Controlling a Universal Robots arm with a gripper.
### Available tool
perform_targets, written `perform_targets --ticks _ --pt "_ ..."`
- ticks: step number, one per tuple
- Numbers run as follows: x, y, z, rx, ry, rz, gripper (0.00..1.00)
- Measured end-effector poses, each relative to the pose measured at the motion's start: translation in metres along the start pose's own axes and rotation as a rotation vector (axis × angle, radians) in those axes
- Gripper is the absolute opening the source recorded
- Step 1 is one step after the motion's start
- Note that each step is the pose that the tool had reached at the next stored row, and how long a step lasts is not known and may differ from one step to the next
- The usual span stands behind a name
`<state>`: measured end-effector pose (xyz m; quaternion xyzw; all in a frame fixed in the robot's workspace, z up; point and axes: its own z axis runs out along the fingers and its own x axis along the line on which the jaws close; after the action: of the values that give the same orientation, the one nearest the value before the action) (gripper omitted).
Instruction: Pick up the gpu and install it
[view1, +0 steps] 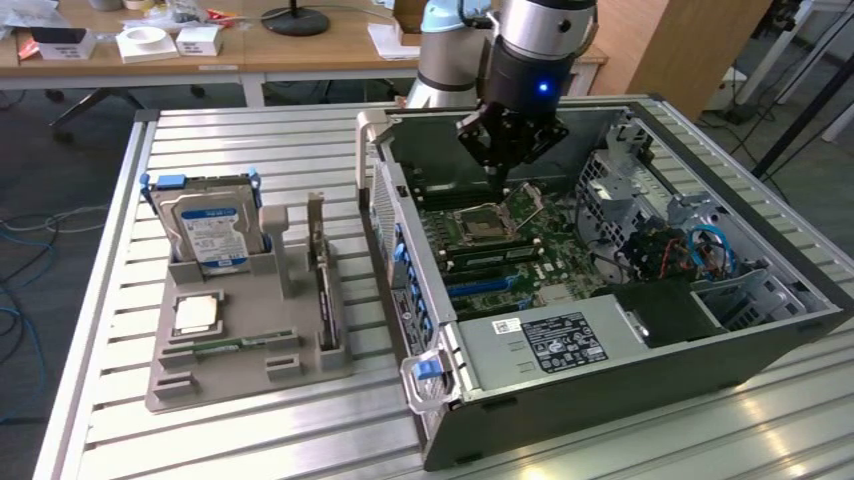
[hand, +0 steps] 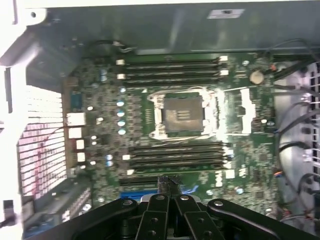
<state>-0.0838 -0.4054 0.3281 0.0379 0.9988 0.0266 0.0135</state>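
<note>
Exterior view, starting well to the left of the open computer case (view1: 641, 390): a grey holder (view1: 247, 375) sits on the slatted metal table (view1: 267, 150). A blue-labelled hard drive (view1: 210, 232) stands upright in it, and a square chip (view1: 198, 315) lies flat in front of the drive. On the holder's side nearest the case, a thin card stands on edge in a slot. This appears to be the gpu (view1: 324, 290), just beside the case's outer wall and apart from the arm.

Inside the case, the gripper (view1: 498, 186) hangs fingers-down over the motherboard (view1: 527, 255), just above the processor socket (view1: 481, 222). Its jaws look drawn together to a narrow tip with nothing between them. Further right in the case are the drive cage and a bundle of blue cables (view1: 707, 245).

In the wrist view, the gripper (hand: 169, 184) sits over the board inside the case, next to the blue expansion slots (hand: 134, 194). The socket (hand: 182, 114) lies between two banks of memory slots (hand: 172, 67).
</note>
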Motion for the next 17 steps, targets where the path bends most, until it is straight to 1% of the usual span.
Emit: perform_targets --ticks 1,2,10,13,17 --pt "0.005 -0.0016 0.0 0.0 0.0002 0.0 0.1" --pt "0.006 -0.0037 0.0003 0.0 0.0 0.0 0.1" --pt "0.005 -0.0214 0.0028 0.0 0.0001 0.0 0.1" --pt "-0.001 -0.0237 0.0042 0.0001 0.0 0.0 0.1" --pt "-0.015 -0.023 0.0085 0.0033 -0.0002 0.0 0.1"
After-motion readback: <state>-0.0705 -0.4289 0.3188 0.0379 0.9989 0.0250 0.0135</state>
